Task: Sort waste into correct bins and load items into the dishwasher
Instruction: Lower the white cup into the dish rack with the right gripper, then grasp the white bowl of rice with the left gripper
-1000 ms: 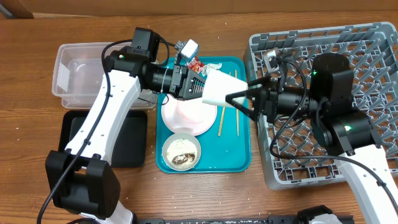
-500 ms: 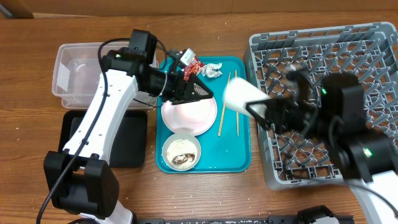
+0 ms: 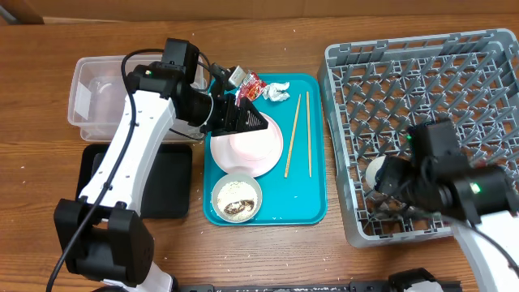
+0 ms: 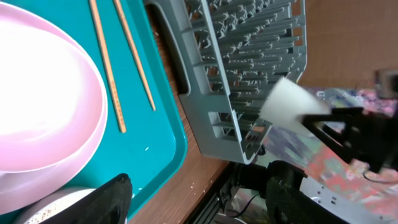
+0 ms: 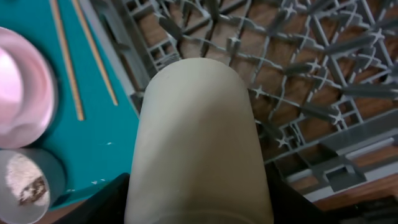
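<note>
The right arm (image 3: 442,174) hides most of the cup (image 3: 375,172) overhead.

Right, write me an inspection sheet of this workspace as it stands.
surface: wooden table carrying teal tray, clear tub, black tray, grey rack.
job's things: pink plate, bowl of food scraps, chopsticks, red wrapper and tissue on the teal tray; cup held inside the rack's outline, contact unclear.
clutter: pale crumbs on the teal tray.
end effectors: left end effector open over the plate's edge; right end effector shut on the cup.
cables: black leads along the arms.
surroundings: colourful patterned cloth beyond the table.
</note>
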`<state>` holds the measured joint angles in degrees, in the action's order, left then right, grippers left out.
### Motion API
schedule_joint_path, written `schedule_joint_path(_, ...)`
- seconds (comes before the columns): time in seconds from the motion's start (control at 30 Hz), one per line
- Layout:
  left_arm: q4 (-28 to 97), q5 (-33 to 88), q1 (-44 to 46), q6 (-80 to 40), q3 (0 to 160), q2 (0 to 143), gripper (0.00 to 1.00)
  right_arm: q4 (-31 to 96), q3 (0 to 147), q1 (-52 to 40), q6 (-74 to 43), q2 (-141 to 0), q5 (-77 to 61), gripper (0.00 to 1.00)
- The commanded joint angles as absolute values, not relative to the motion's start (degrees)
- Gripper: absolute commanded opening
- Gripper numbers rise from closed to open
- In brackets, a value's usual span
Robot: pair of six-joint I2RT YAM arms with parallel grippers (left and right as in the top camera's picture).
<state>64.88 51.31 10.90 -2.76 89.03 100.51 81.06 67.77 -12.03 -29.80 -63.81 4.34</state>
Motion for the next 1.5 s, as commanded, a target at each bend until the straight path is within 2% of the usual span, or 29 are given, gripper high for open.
schedule_joint_path(0.0,64.75,50.43,11.25,-1.21,90.67,96.49,0.7,81.3,68.64,-11.88,-32.16,-68.53,6.83,0.56)
schedule_joint_path(0.1,64.79,50.0,11.25,-1.23,90.65,93.65,0.7,81.62,68.64,-11.88,-33.06,-73.28,6.83,0.64)
schedule_joint_path(0.2,65.63,45.69,11.25,-1.28,90.67,89.12,0.69,82.43,68.64,-11.88,-33.06,-76.36,5.58,0.64)
schedule_joint_path(0.3,67.22,37.3,11.29,-1.89,90.67,84.75,0.7,81.25,68.77,-11.88,-33.06,-76.34,5.48,0.79)
schedule_joint_path(0.37,68.6,32.18,11.4,-2.94,90.65,82.32,0.71,79.46,69.6,-11.88,-33.04,-74.98,5.48,0.84)
schedule_joint_path(0.4,69.89,28.14,11.7,-3.84,90.65,80.6,0.71,78.22,71.18,-11.88,-33.04,-73.38,5.48,0.9)
schedule_joint_path(0.6,74.61,21.3,15.03,-6.02,89.47,79.85,0.7,71.29,77.12,-12.05,-28.84,-67.57,0.67,0.91)
schedule_joint_path(0.67,74.28,16.27,19.09,-9.21,85.86,79.85,0.7,65.76,77.19,-12.69,-25.34,-64.71,-4.4,0.9)
schedule_joint_path(0.8,69.52,10.72,26.59,-14.04,76.12,79.88,0.69,62.67,77.19,-13.54,-25.28,-63.24,-4.67,0.9)
schedule_joint_path(0.9,61.45,7.77,32.23,-17.08,66.78,80.66,0.62,62.46,77.17,-13.54,-25.3,-63.57,-4.69,0.91)
schedule_joint_path(1.0,52.93,4.86,36.77,-18.46,60.05,83.59,0.5,62.5,77.17,-13.54,-25.28,-64.4,-4.84,0.91)
schedule_joint_path(1.23,47.24,-0.54,41.85,-18.48,58.72,93.21,0.44,64.05,77.17,-13.54,-25.3,-66.67,-4.84,0.91)
schedule_joint_path(1.3,46.96,-0.43,42.41,-18.55,58.72,95.74,0.35,64.2,77.17,-13.54,-25.28,-67.24,-4.84,0.91)
schedule_joint_path(1.37,46.52,-0.64,42.52,-18.46,58.72,97.84,0.31,64.49,77.17,-13.54,-25.3,-67.77,-4.84,0.91)
schedule_joint_path(1.47,46.02,-1.32,42.5,-18.48,58.76,99.02,0.07,64.69,77.17,-13.54,-25.3,-68.29,-4.84,0.91)
